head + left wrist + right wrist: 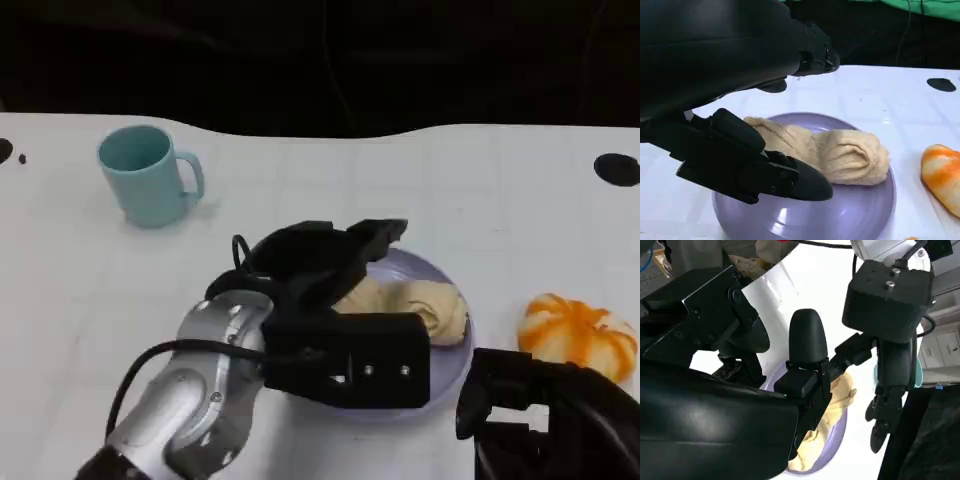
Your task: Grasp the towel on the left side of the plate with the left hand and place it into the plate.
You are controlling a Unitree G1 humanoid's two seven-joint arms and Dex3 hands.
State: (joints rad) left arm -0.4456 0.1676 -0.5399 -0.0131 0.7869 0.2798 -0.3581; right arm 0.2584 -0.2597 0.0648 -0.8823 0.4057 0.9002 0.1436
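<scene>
Beige rolled cloth towel (415,305) lies in the round lavender plate (447,362), black left hand (330,300) above it with fingers apart, empty; placing looks done, retreat next.

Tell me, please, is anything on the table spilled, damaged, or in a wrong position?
Nothing stands out. The towel lies bunched inside the purple plate, the cup stands upright, and the left hand is above the plate, with fingers apart.

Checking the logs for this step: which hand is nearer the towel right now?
Left. The left hand hovers over the plate, fingers spread around the towel. The right hand sits off the plate's right edge.
</scene>
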